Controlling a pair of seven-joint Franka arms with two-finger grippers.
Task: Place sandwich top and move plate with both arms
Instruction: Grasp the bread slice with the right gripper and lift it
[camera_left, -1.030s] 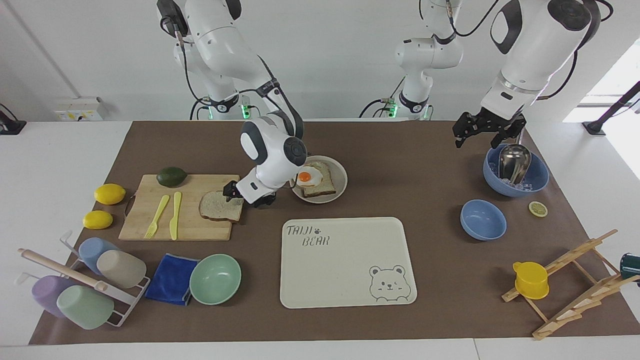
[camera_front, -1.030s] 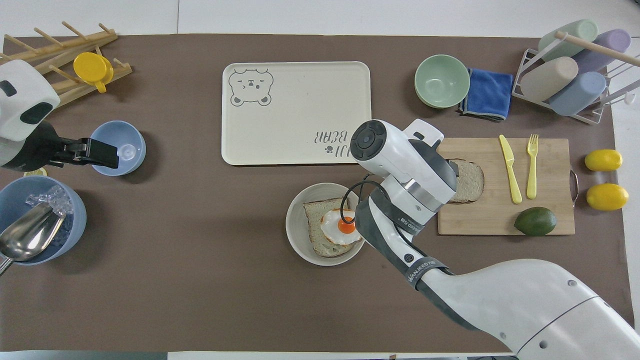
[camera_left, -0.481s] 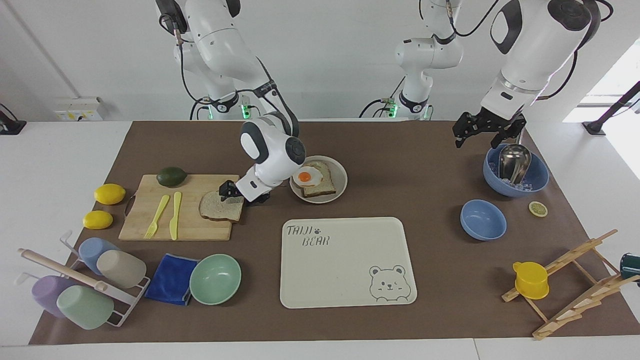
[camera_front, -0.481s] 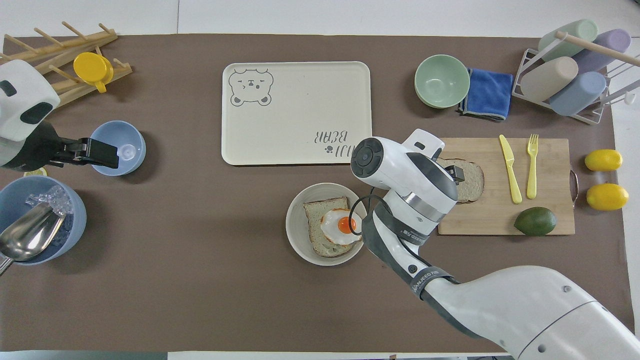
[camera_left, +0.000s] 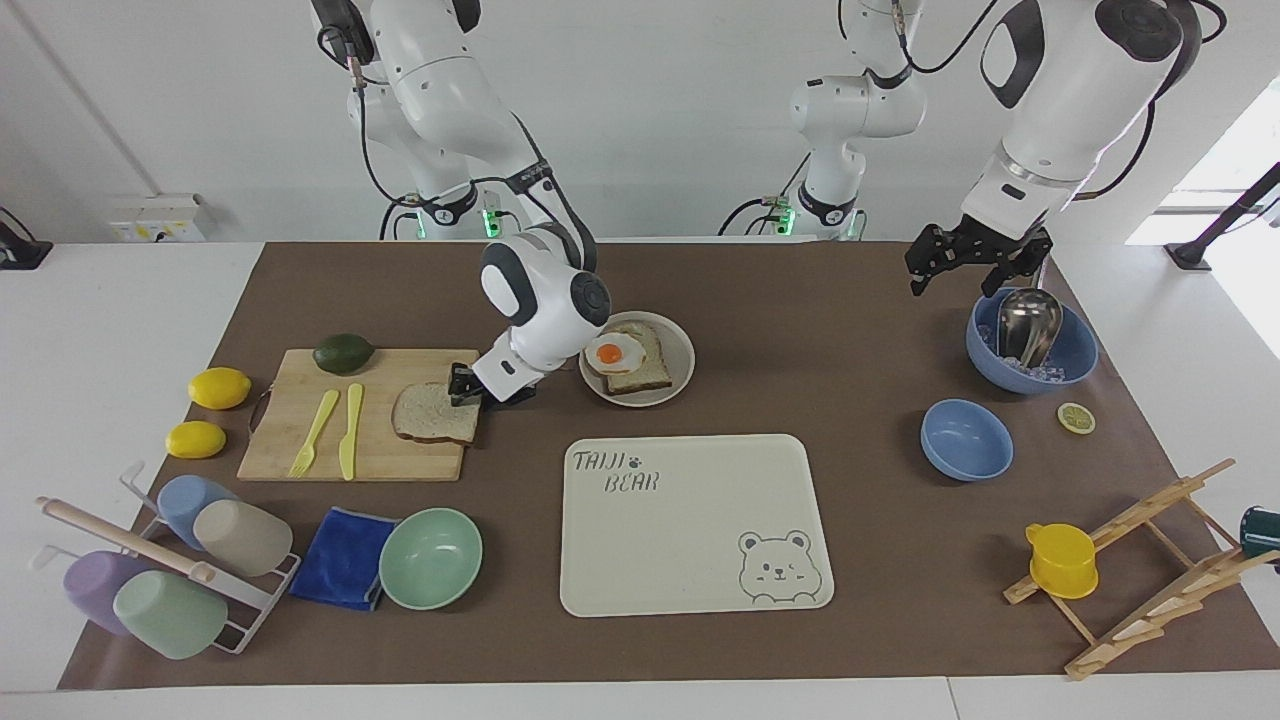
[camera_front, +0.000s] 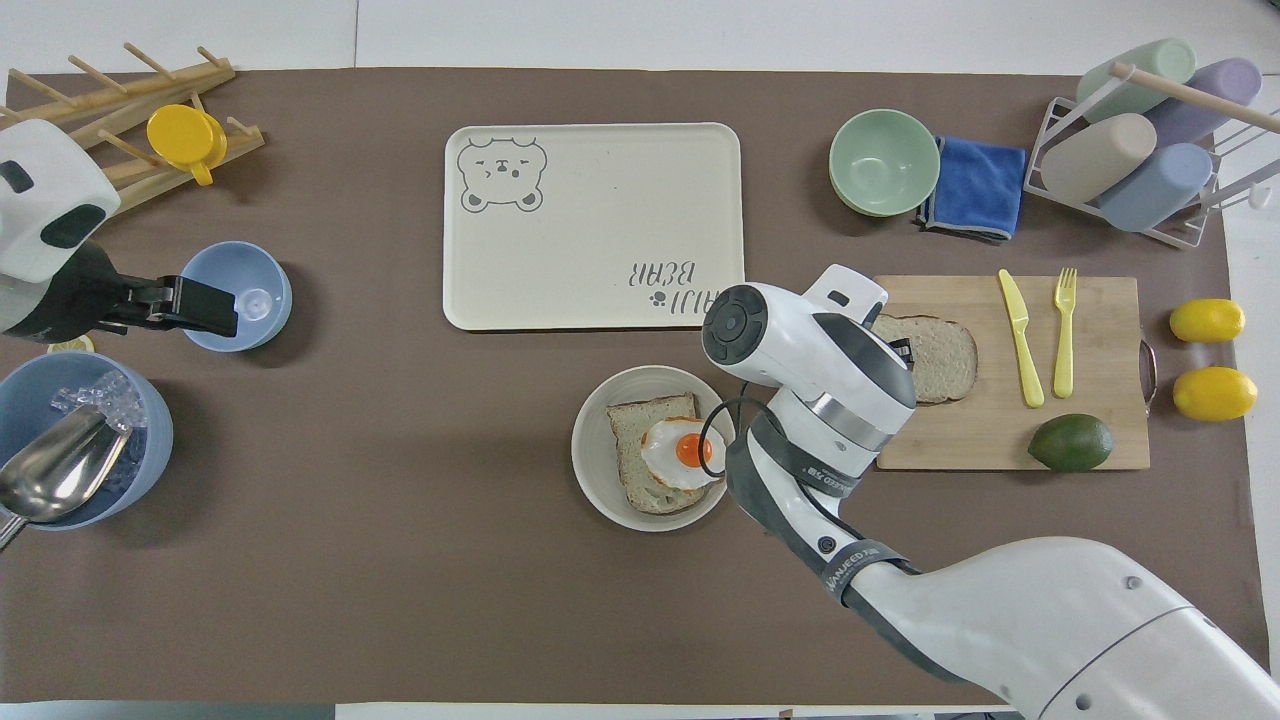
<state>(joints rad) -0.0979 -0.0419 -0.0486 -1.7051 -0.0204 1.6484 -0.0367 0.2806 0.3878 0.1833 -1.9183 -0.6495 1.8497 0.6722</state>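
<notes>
Speckled sandwich top (camera_left: 435, 413) lies flat on the board; the cream plate (camera_left: 681, 362) sits beside.

Surface: table (camera_left: 850, 330) under brown mat
Middle: plate (camera_left: 682, 352), tray (camera_left: 690, 560)
Right arm's end: cutting board (camera_left: 290, 455), lemons (camera_left: 219, 388), green bowl (camera_left: 431, 558), cloth (camera_left: 343, 560), cup rack (camera_left: 260, 610)
Left arm's end: blue bowls (camera_left: 966, 440), wooden rack (camera_left: 1140, 590)

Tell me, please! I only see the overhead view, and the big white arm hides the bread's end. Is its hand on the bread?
Observer: In the facing view, the right gripper is down at the sandwich top, at its edge toward the plate.
Operator: Is the bread up yet?
Observer: No, it looks flat on the cutting board.
Operator: And the other arm?
Observer: It waits. The left gripper hangs up in the air, jaws open, touching no bowl.
</notes>
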